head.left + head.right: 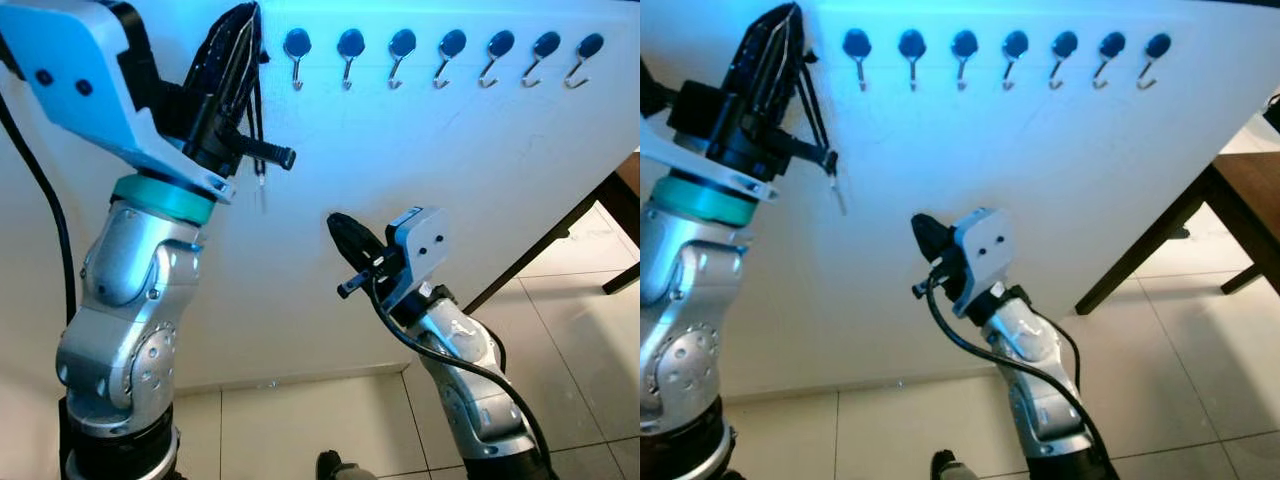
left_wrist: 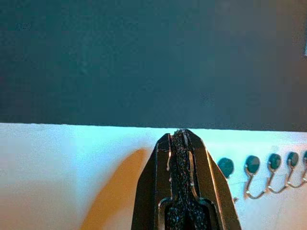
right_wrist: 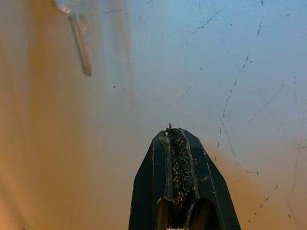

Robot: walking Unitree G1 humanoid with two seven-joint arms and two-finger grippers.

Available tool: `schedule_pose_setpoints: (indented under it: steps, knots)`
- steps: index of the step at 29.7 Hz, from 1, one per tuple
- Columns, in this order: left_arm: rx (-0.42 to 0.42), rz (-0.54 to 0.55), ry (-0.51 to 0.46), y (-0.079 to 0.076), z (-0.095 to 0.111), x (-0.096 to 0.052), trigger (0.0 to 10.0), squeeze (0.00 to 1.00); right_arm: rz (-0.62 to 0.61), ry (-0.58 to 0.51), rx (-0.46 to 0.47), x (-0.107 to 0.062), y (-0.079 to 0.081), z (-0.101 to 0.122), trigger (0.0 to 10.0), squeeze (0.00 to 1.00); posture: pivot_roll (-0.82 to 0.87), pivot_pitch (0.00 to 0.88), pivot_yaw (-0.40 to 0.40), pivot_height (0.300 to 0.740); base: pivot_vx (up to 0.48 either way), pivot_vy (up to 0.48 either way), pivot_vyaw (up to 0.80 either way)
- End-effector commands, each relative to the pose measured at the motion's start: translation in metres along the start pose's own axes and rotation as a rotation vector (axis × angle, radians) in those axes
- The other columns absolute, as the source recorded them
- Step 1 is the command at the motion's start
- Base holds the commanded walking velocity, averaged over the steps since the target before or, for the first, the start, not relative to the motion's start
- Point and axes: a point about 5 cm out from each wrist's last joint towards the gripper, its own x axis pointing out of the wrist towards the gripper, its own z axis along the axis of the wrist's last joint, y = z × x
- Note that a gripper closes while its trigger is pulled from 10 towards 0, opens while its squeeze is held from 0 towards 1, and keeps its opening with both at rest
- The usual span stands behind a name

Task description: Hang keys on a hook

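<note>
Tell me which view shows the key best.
The right wrist view: the key hangs large against the wall, though blurred. Both eye views show it small, dangling below the raised left gripper. The left wrist view shows hooks.

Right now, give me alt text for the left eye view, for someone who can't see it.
The left gripper is raised near the wall, left of a row of seven hooks, with a key dangling below it. The right gripper sits lower, fingers together, pointing at the wall.

Left gripper (image 1: pixel 243 20) raised high, right gripper (image 1: pixel 335 222) lower, both fingers closed
</note>
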Motion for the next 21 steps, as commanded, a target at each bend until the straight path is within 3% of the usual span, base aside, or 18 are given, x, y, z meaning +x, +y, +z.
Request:
schedule_pose_setpoints:
  steps: [1,11,17,21]
  knots:
    - [0.009,0.019,-0.006,0.004,-0.001,-0.003,10.0,0.0,0.012,0.019,0.004,-0.001,0.003,-0.004,10.0,0.0,-0.08,0.142,0.0,0.74,0.0,0.0,0.0]
    - [0.013,-0.002,-0.013,0.004,0.0,-0.008,10.0,0.0,0.01,0.021,0.009,-0.002,0.004,-0.005,10.0,0.0,-0.08,0.148,0.007,0.74,0.0,0.0,0.0]
    - [0.123,-0.046,0.04,0.014,-0.015,-0.018,10.0,0.0,0.011,0.023,0.01,-0.001,0.005,-0.006,10.0,0.0,-0.07,0.147,0.007,0.74,0.0,0.0,0.0]
    - [0.144,-0.056,0.048,0.017,-0.017,-0.02,10.0,0.0,0.011,0.023,0.009,-0.001,0.005,-0.006,10.0,0.0,-0.07,0.147,0.007,0.74,0.0,0.0,0.0]
